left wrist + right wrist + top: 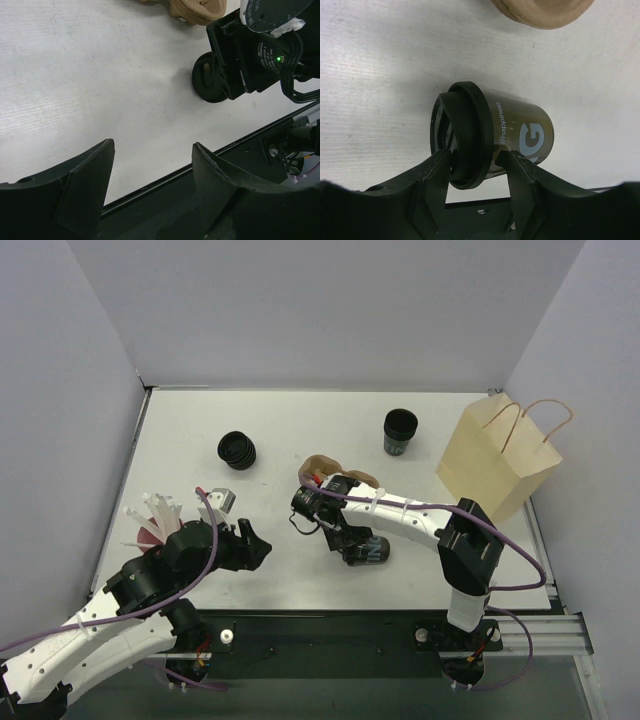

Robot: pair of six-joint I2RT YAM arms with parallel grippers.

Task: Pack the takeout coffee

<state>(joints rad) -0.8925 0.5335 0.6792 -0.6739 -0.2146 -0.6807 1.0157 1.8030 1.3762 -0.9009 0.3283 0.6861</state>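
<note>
I see the takeout coffee [517, 135] lying on its side on the desk [75, 75] toward the near edge, just near of the brown pulp carrier [540, 12], its black lid sitting crooked on the rim. My right end effector [476, 157] pinches the cup at its lidded end. My left end effector [152, 150] hangs spread over bare desk to the left, holding nothing.

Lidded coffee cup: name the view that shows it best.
Right wrist: the lidded coffee cup lies on its side, lid and print plain, clasped at the lid by the right gripper. Top external shows it small, partly under that gripper. Left wrist shows only one round end.
</note>
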